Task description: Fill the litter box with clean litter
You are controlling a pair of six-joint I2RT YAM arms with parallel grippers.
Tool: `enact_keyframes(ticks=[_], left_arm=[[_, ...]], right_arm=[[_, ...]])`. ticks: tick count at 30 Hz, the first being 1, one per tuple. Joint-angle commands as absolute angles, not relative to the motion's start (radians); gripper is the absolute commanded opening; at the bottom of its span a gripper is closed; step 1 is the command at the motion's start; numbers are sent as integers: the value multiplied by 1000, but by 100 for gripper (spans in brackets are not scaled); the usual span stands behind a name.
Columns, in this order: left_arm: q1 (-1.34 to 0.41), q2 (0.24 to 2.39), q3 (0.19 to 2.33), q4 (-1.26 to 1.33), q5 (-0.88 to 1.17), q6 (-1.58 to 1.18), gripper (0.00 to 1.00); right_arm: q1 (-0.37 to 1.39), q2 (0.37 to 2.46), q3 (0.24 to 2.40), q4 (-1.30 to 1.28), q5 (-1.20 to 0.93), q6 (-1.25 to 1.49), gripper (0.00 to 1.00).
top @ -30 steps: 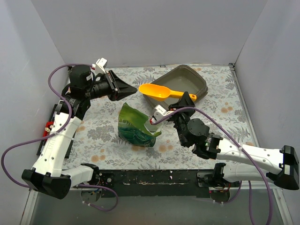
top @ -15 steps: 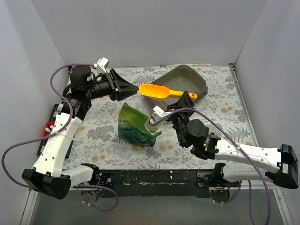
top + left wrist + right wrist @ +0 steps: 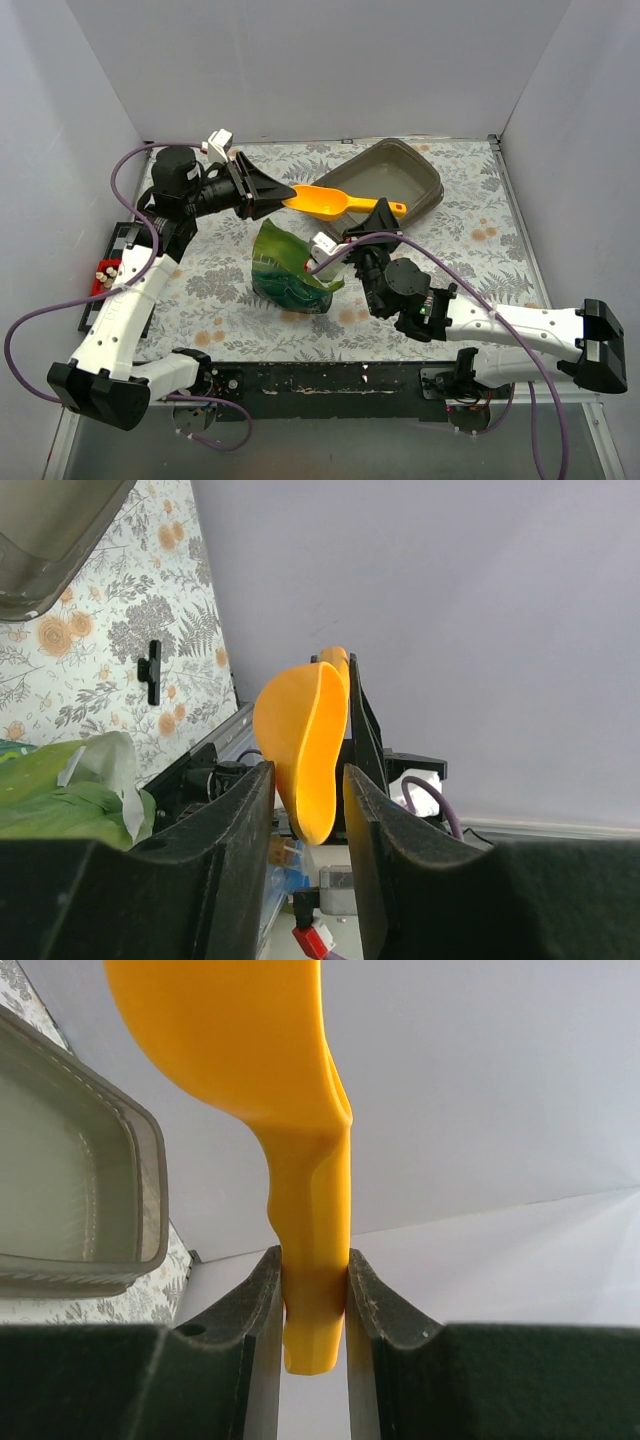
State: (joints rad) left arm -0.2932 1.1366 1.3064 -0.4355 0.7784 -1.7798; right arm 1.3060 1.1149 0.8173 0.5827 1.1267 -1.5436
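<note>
The grey-brown litter box (image 3: 400, 170) sits at the back right of the floral mat; it also shows in the right wrist view (image 3: 70, 1190). No clean litter shows in it. My right gripper (image 3: 383, 208) is shut on the handle of the yellow-orange scoop (image 3: 320, 200) and holds it in the air, as the right wrist view (image 3: 315, 1260) shows. My left gripper (image 3: 283, 192) is open, with the scoop's bowl tip (image 3: 305, 740) between its fingers (image 3: 230, 820). The green glossy bag (image 3: 285, 265) stands open below the scoop.
Grey walls close in the mat on the left, back and right. A black rail with a small red and white part (image 3: 105, 268) lies along the left edge. The arm bases sit on the black bar (image 3: 320, 380) at the near edge.
My right gripper has carried the scoop slightly left. My left gripper has hardly moved, and the scoop's bowl tip now lies between its fingers.
</note>
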Motion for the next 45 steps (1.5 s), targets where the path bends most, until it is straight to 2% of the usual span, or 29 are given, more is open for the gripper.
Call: enact_keyframes(ticks=[1,13,16,17,19,21,23,28,31,34,37,45], left_arm=[[-301,1098,1282,-373,811,-1802,29],[-301,1108,1253,-351,818,-1779,0],[-305,1111,1253,-347,822,-1750,0],[-304,1108,1256,-347,819,-1737,0],[-304,1094,1265,-345,801,-1706,0],[-304,1082,1275,-347,793,-1672,0],[-305,1068,1278,-342,782,-1631,0],[-305,1045,1278,-321,770,-1574,0],[-307,1032,1282,-314,756,-1536,0],[-307,1016,1284,-308,743,-1480,0],[-307,1002,1273,-287,747,-1419,0],[-307,945,1200,-193,772,-1266,0]], right_arm=[[1319,1140,867,670,1124,-1557,1],[1336,1140,839,739,1101,-1614,1],[1338,1129,833,776,1104,-1621,1],[1338,1123,834,796,1108,-1620,5],[1338,1106,845,793,1127,-1585,22],[1338,1079,883,689,1155,-1478,43],[1341,1043,958,414,1180,-1261,55],[1348,1022,1282,-417,1054,-535,63],[1348,996,1397,-679,838,-272,66],[1348,937,1422,-677,697,-140,68],[1347,908,1420,-615,679,-40,65],[1336,1008,1534,-470,565,124,61]])
